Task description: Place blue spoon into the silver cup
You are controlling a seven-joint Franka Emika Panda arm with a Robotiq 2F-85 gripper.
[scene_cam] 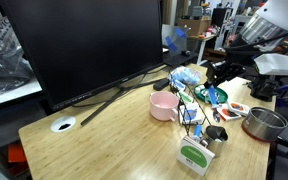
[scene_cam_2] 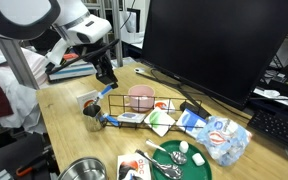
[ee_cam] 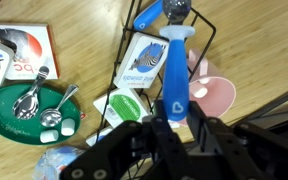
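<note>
The black monitor [scene_cam: 84,45] takes the far half of the desk [scene_cam: 104,140], and in front of it bare wood runs open from the pink mug [scene_cam: 164,105] out to the left edge. At the right end things crowd together. The wire rack [scene_cam_2: 156,104], the steel pot [scene_cam: 265,123] at the near edge and the green plate [scene_cam: 214,95] leave little room.

The white arm [scene_cam_2: 79,30] reaches in from above and bends down, wrist pointing at the desk, with the gripper [scene_cam_2: 108,88] over the rack's end. The silver cup [scene_cam_2: 91,122] stands just beside the rack, with a strip of bare wood between it and the desk edge.

In the wrist view the jaws are pinching the blue spoon [ee_cam: 173,60], which points down, the cup just past its tip.
</note>
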